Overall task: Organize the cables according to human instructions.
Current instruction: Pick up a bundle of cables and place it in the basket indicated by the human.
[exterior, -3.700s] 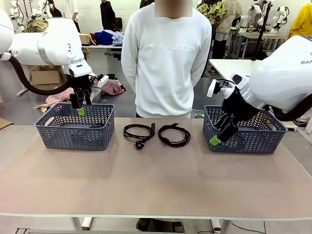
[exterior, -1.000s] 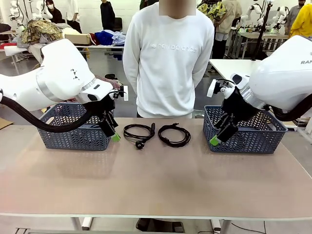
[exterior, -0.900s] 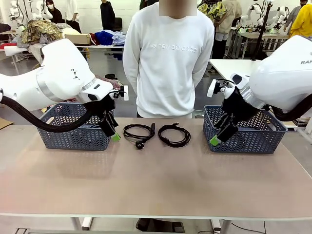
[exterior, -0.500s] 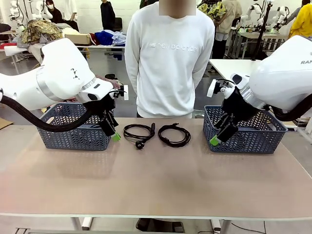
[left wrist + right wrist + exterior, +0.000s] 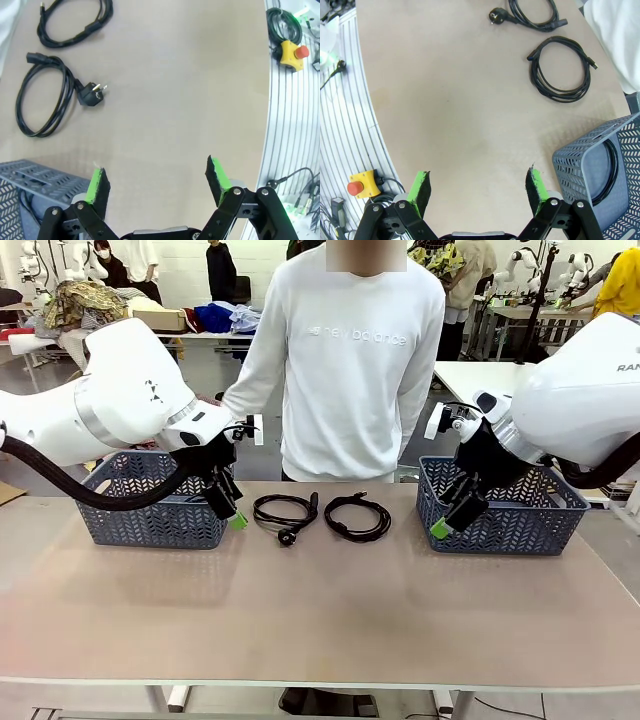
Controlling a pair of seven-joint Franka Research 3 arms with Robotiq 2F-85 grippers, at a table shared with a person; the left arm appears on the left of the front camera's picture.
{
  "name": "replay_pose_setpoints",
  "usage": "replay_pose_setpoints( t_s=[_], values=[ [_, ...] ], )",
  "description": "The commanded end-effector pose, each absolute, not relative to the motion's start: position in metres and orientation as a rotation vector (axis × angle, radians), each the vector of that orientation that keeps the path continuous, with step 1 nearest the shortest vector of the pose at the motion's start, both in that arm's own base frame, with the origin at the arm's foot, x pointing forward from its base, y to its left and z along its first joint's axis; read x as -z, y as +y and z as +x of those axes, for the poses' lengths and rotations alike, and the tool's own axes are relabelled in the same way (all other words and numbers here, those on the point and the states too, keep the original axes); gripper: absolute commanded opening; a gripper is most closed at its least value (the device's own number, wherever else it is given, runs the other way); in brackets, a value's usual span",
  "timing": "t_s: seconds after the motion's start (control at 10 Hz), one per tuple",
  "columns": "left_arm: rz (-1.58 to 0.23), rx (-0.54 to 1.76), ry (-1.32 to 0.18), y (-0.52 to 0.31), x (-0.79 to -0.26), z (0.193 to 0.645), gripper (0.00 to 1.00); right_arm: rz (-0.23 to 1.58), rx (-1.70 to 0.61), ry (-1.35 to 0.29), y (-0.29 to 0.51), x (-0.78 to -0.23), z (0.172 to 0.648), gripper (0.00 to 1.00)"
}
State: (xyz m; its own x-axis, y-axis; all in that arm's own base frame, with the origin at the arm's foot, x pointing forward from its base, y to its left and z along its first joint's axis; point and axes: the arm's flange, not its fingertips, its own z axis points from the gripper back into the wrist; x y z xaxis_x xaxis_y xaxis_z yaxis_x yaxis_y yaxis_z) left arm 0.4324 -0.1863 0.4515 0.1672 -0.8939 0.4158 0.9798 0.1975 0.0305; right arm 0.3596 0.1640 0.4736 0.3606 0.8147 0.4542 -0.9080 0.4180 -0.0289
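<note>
black and coiled, the plug-ended cable (image 5: 285, 511) and the second cable (image 5: 357, 516) lie side by side on the counter (image 5: 320, 610). the left gripper (image 5: 231, 515), spread wide and empty, hangs just beside the plug-ended one, nearer than the right gripper (image 5: 452, 520), likewise spread and empty.

backdrop: white wall (image 5: 180, 270) | underfoot: glossy grey floor (image 5: 30, 455) | front: beige matte worktop (image 5: 320, 620) | right rear: white table (image 5: 470, 375) | light: even
</note>
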Motion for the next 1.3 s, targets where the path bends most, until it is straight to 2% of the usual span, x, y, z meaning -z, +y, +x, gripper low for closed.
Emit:
replay_pose_setpoints(
  t_s=[0.0, 1.2],
  values=[
    [-0.266, 1.37, -0.384, -0.1837, -0.4514, 0.4327, 1.0, 0.243, -1.121, -0.433, 0.165, -0.4752, 0.3608, 1.0],
    [-0.266, 1.37, -0.384, -0.1837, -0.4514, 0.4327, 1.0, 0.243, -1.121, -0.433, 0.165, -0.4752, 0.3608, 1.0]
  ],
)
